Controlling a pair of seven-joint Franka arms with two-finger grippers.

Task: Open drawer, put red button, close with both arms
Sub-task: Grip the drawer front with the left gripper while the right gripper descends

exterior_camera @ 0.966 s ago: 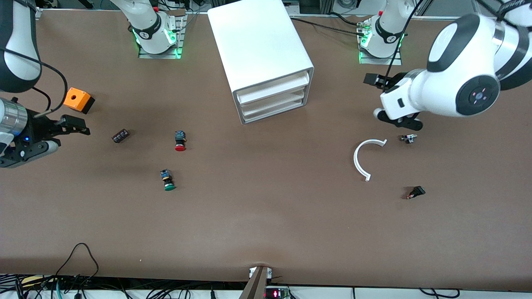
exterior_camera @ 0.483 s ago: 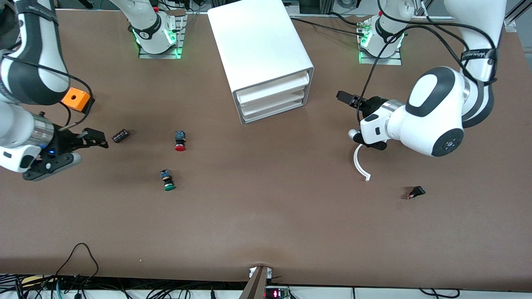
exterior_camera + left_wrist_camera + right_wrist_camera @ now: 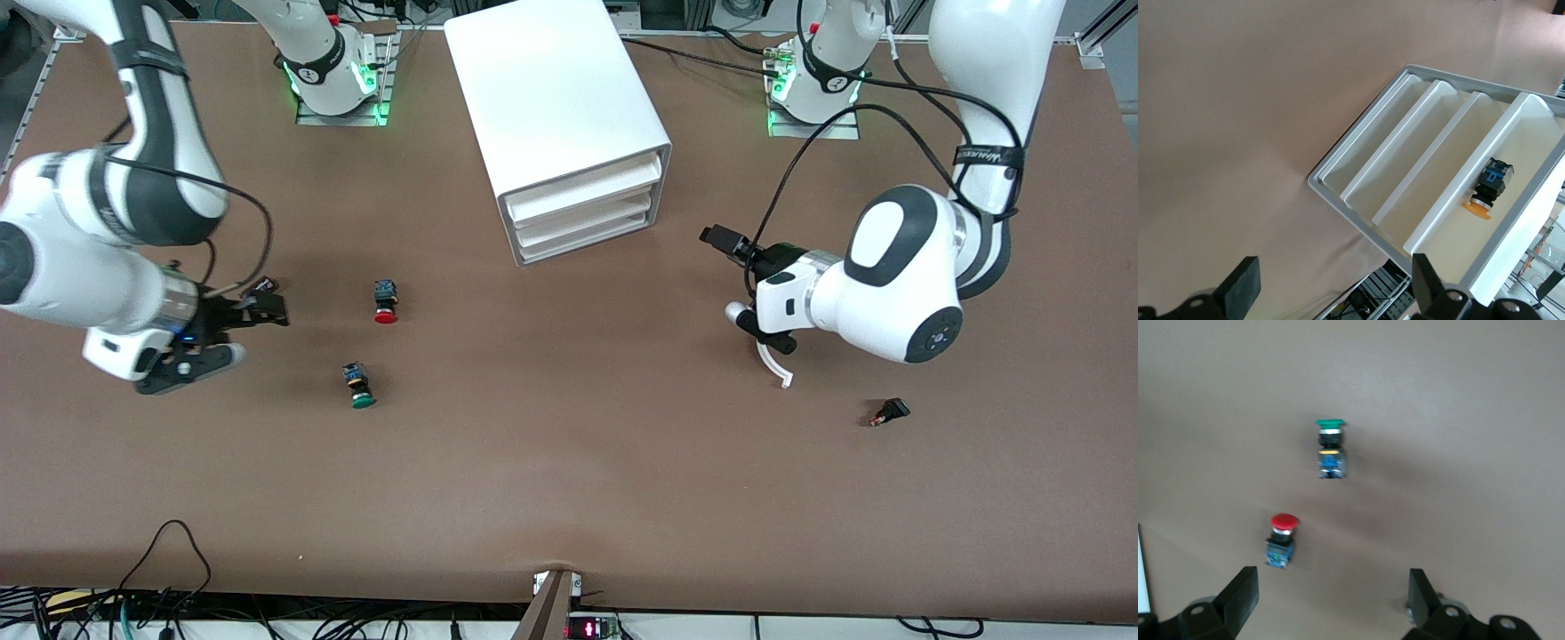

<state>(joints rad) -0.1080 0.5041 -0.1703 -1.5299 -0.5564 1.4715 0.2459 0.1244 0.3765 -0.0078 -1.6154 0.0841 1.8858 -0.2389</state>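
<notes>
The white cabinet (image 3: pixel 569 107) stands midway between the two bases, its three drawers flush. The drawer (image 3: pixel 589 216) is the middle one and is shut. In the left wrist view the cabinet front (image 3: pixel 1405 160) fills the middle. The red button (image 3: pixel 385 303) lies on its side on the table, toward the right arm's end; the right wrist view shows the red button (image 3: pixel 1283 535) too. My right gripper (image 3: pixel 253 333) hangs open over the table beside the red button, holding nothing. My left gripper (image 3: pixel 733 280) is open and empty, over the table beside the cabinet front.
A green button (image 3: pixel 358 388) lies nearer the front camera than the red one, also green button (image 3: pixel 1330 448). A white curved piece (image 3: pixel 775 364) sits partly under the left hand. A small black part (image 3: pixel 889 412) lies nearby. An orange-capped button (image 3: pixel 1488 190) shows inside the cabinet's widest slot.
Both arms have swung in toward the middle of the table. The right gripper moved toward the red button, the left toward the cabinet front. The right arm now covers the orange box.
</notes>
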